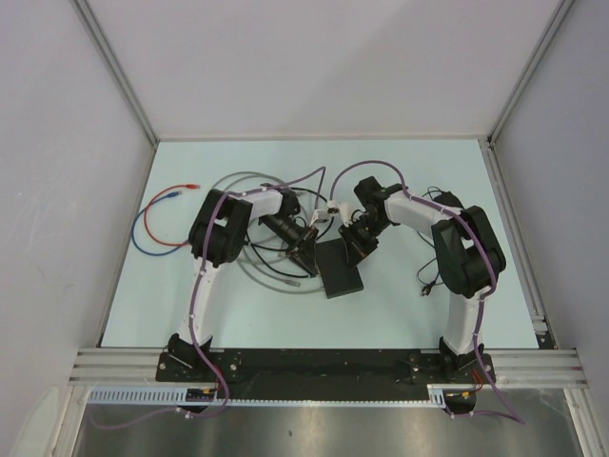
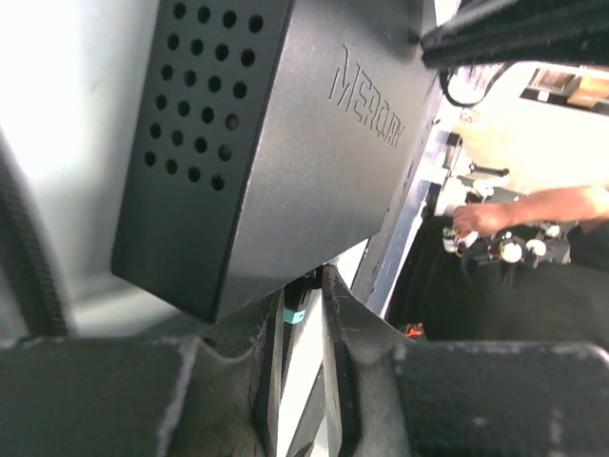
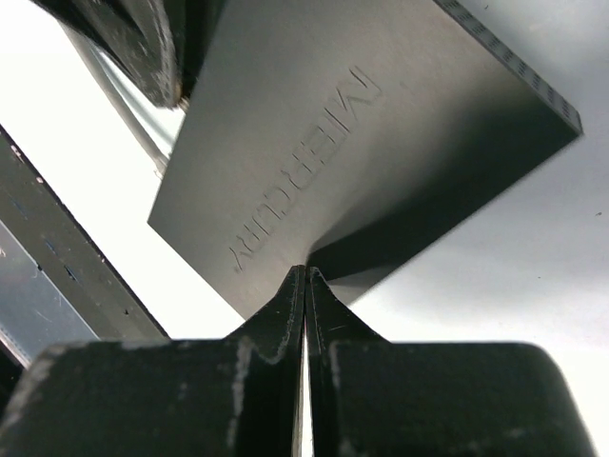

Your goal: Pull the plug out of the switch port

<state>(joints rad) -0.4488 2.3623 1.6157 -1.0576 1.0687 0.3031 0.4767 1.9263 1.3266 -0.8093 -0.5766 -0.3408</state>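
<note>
Now both grippers crowd the switch (image 1: 341, 273), flat near the centre of the table (image 1: 238, 314).
Left gripper (image 2: 303, 297), at the switch's 10 o'clock, holds its jaws narrow around a dark plug (image 2: 294, 312) with a teal band; right gripper (image 3: 305, 278), at 1 o'clock, has its jaws pressed together, tips touching the switch's top face.

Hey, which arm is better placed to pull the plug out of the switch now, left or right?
Left. The left gripper is closed on what looks like the plug, dark with a teal band, at the edge of the switch. The right gripper is shut, tips against the switch, likely bracing it.
</note>
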